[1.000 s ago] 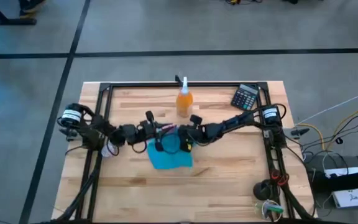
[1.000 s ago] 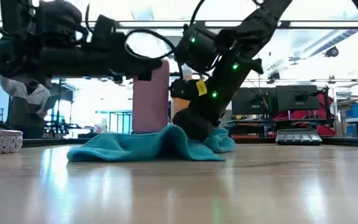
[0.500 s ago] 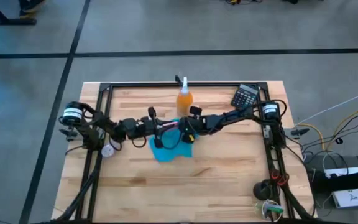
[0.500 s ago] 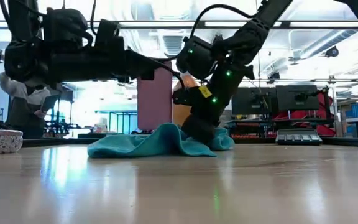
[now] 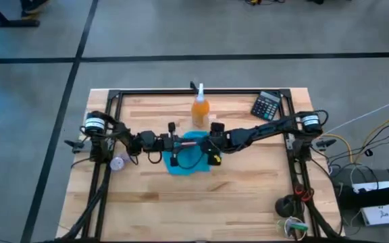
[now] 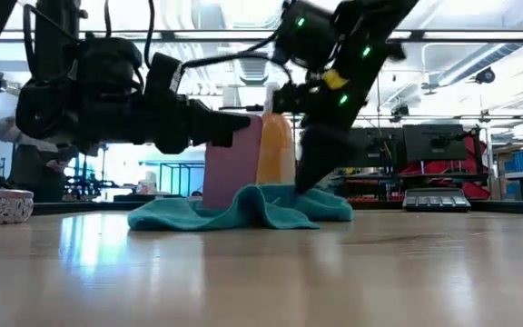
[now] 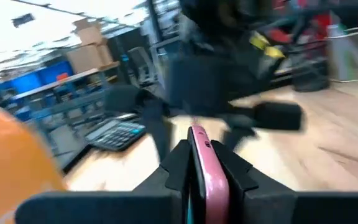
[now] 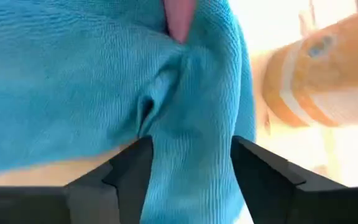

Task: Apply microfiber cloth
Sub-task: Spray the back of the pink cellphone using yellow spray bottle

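Turquoise cloth (image 5: 189, 156), bunched mid-surface at 6 o'clock of the bottle (image 5: 199, 108): right end effector (image 8: 188, 168) open over it. Pink phone (image 7: 205, 174) clamped upright by left end effector (image 7: 197, 171).

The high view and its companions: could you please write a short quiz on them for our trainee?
1. True or false: the orange plastic spray bottle stands upright on the light wooden table.
2. What does the left end effector grip? A a black calculator; B a pink flat slab, held on edge; C nothing.
3. Fill in: the right end effector has its fingers open over the ___.

Key: 1 true. 2 B. 3 turquoise-blue microfiber cloth.
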`<action>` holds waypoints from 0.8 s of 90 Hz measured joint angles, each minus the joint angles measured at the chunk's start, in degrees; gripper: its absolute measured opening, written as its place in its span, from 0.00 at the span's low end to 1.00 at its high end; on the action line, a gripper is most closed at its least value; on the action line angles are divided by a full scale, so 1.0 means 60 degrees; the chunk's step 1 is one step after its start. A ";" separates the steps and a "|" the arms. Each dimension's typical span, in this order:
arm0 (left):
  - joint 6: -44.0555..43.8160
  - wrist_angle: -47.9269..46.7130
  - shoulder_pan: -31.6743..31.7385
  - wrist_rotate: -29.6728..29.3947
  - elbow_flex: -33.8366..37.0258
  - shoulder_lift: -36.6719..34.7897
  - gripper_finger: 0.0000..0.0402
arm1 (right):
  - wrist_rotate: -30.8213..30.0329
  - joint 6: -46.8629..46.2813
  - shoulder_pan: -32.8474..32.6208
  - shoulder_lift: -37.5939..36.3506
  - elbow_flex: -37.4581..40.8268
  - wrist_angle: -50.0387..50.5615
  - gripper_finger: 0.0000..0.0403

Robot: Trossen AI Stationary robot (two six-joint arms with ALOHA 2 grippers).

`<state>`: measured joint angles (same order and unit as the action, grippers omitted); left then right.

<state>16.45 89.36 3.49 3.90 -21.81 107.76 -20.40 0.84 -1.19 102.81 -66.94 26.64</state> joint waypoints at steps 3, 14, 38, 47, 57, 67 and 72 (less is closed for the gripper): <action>-0.0038 -0.0013 -0.0008 0.0185 0.0007 0.0024 0.10 | -0.0009 -0.0048 -0.0008 -0.0136 0.0000 0.0175 0.53; -0.0360 -0.0195 -0.0086 0.0455 0.0019 0.0019 0.14 | -0.0022 -0.0146 -0.0008 -0.0540 0.0007 0.0362 0.55; -0.1561 -0.1180 -0.0185 0.2269 0.0004 -0.0057 0.21 | -0.0002 -0.0135 -0.0052 -0.0571 0.0051 0.0087 0.58; -0.2201 -0.1375 -0.0293 0.2456 0.0096 -0.0054 0.25 | 0.0180 -0.0068 -0.0052 -0.0319 0.0069 -0.0148 0.59; -0.2548 -0.1483 -0.0467 0.2505 0.0199 -0.0046 0.31 | 0.0435 -0.0138 -0.0052 -0.0024 0.0075 -0.0226 0.60; -0.2813 -0.1584 -0.0560 0.2586 0.0293 -0.0038 0.39 | 0.0488 -0.0164 -0.0074 0.0176 0.0076 -0.0273 0.62; -0.2966 -0.1678 -0.0592 0.2685 0.0352 -0.0027 0.43 | 0.0487 -0.0275 -0.0075 0.0220 0.0076 -0.0257 0.62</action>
<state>-1.35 79.29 -0.07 20.01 -19.70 107.59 -17.48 -0.81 -1.64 104.13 -66.48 25.10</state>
